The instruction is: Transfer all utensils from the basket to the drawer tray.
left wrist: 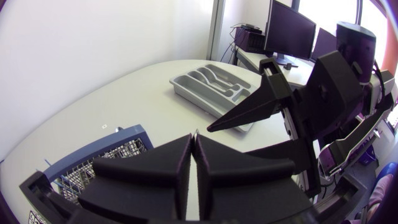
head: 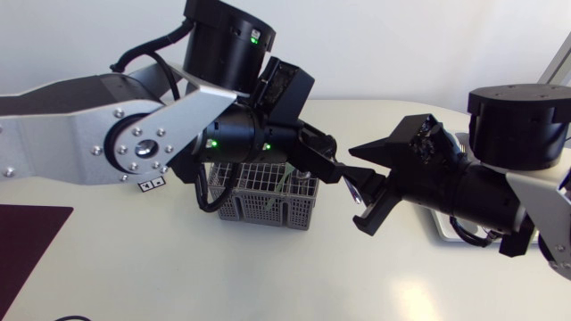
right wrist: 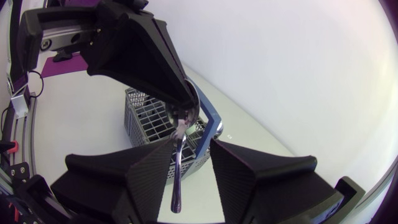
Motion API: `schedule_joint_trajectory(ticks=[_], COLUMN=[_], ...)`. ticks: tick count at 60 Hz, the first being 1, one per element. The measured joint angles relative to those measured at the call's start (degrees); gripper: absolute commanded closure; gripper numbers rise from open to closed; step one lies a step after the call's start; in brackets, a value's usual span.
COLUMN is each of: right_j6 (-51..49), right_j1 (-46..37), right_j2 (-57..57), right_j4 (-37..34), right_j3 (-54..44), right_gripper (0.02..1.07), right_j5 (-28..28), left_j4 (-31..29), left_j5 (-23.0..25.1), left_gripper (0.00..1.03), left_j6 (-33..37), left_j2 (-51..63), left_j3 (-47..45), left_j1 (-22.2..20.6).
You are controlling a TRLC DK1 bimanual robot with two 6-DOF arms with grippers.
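My left gripper is shut on the bowl end of a metal spoon, held in the air just right of the grey mesh basket. The spoon's handle hangs between the spread fingers of my right gripper, close to one finger and clear of the other. In the head view the right gripper faces the left one tip to tip, with the spoon between them. The grey drawer tray lies further along the table, mostly hidden under my right arm in the head view.
The basket has a blue rim on one side. A dark maroon mat lies at the table's front left. A small black-and-white tag sits left of the basket.
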Motion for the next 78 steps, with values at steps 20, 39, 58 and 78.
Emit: schedule_joint_trajectory(ticks=[20, 39, 58, 78], right_j6=[-0.55, -1.18, -1.36, -1.62], right_j1=[2.54, 2.58, 2.58, 2.05], right_j2=[3.89, 4.96, 5.05, 4.42], right_j4=[3.04, 3.87, 3.28, -2.14], right_j3=[-0.04, -0.04, -0.04, -0.04], right_gripper=[0.82, 1.01, 1.01, 1.01], right_j5=[3.26, 4.07, 3.28, -1.38], left_j4=[-0.48, -0.42, -0.63, 0.33], left_j5=[-0.37, -0.39, -0.55, -1.46], left_gripper=[1.00, 1.00, 0.57, 0.20], left_j6=[-1.84, -1.97, -1.97, -1.97], left_j2=[0.26, 0.26, 0.26, -1.07], left_j3=[0.81, 0.85, 0.98, 4.87], left_j1=[0.00, -0.02, -0.11, 1.01])
